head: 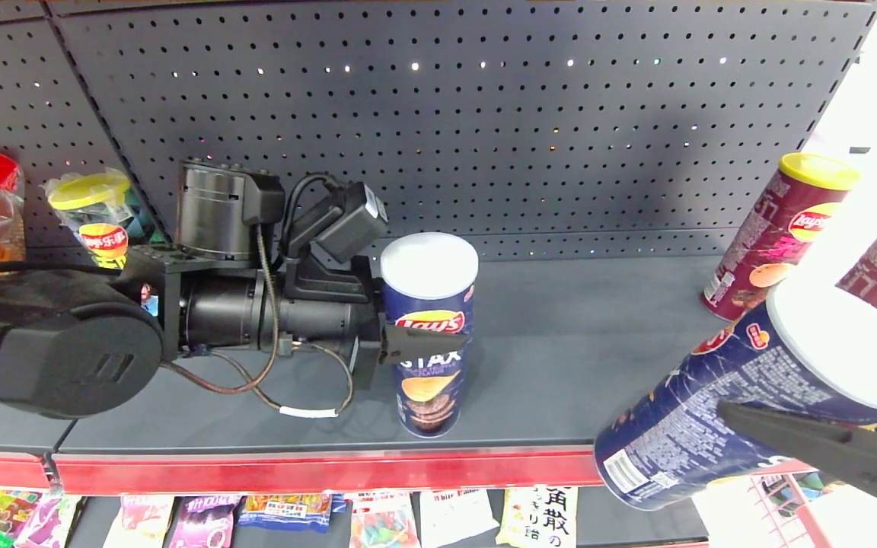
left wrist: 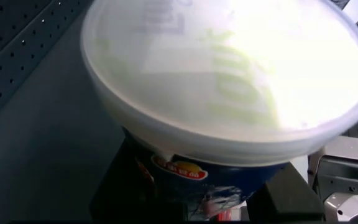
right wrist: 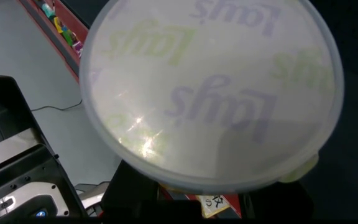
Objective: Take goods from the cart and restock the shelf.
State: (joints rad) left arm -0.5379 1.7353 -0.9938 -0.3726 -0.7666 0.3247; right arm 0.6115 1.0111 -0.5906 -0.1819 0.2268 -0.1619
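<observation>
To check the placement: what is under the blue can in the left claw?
The grey shelf board; the blue can stands upright on it, near the red front edge. The can's own base covers the contact spot.

Head view faces the shelf [head: 575, 335]; wrist views look closely down on the upright can [head: 428, 289] and tilted can [head: 712, 396].

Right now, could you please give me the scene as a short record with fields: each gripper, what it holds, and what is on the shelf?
left gripper: shut on the upright blue can, which appears to stand near the front edge of the shelf
right gripper: shut on the tilted blue can, held in the air before the shelf's right part
maroon cans: two, yellow lids, on the shelf at the right
back wall: grey pegboard
level below: snack packets
</observation>
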